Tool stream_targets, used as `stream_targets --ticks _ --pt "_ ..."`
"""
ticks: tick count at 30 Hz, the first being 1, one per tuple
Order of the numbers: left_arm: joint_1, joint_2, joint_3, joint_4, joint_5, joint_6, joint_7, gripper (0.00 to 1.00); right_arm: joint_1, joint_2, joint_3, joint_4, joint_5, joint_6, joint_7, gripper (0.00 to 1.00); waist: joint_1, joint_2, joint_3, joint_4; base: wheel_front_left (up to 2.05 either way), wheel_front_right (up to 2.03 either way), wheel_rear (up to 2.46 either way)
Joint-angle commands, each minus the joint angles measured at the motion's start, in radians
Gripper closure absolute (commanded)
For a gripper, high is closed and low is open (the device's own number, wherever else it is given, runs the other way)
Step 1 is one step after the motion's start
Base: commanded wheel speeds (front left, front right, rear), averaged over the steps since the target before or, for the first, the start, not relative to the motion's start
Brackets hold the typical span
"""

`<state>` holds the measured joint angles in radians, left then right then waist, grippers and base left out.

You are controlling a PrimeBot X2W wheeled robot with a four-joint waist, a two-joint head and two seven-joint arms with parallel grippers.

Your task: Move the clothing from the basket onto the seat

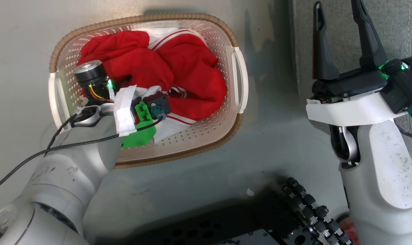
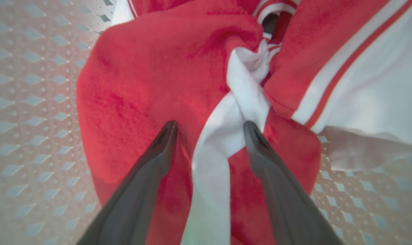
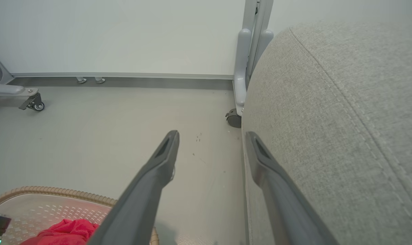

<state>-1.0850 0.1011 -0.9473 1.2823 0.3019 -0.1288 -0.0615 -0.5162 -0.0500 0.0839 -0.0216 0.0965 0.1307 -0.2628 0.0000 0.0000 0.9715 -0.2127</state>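
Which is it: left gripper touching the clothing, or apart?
Cannot tell. In the left wrist view the open left gripper flanks a white band of the clothing, but neither contact nor gap shows plainly.

The basket [image 1: 178,16] is looked down on steeply from the head, at eleven o'clock, with the seat [image 1: 403,27] at one o'clock. The clothing [image 2: 131,85] is seen very close from the left wrist, aimed down into the basket. From the right wrist a low view is taken across the floor [image 3: 107,129] beside the seat; basket and seat are shared with the head view.
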Motion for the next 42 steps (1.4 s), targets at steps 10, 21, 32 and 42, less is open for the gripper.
stream_targets --ticks 10,21,32,42 --pt "-0.029 0.034 -0.046 0.005 -0.031 -0.002 0.012 1.00 -0.009 -0.001 0.017 -0.003 0.014 0.000 -0.003 0.00 0.0000 0.0000 0.031 -0.026 0.00 0.00 0.00" --pt "0.015 -0.005 -0.043 0.002 -0.085 0.012 -0.070 1.00 -0.001 -0.001 0.003 0.001 0.009 0.000 -0.003 0.00 0.0000 0.0000 -0.031 0.004 0.00 0.00 0.00" --pt "0.145 -0.036 0.007 -0.021 -0.198 0.020 -0.184 1.00 0.069 -0.001 0.015 0.030 -0.001 0.000 -0.003 0.00 0.0000 0.0000 -0.197 0.027 0.00 0.00 0.00" --pt "0.286 -0.032 0.066 -0.179 -0.316 0.024 -0.204 1.00 0.157 -0.002 0.019 0.069 -0.016 0.000 -0.003 0.00 0.0000 0.0000 -0.386 0.051 0.00 0.00 0.00"
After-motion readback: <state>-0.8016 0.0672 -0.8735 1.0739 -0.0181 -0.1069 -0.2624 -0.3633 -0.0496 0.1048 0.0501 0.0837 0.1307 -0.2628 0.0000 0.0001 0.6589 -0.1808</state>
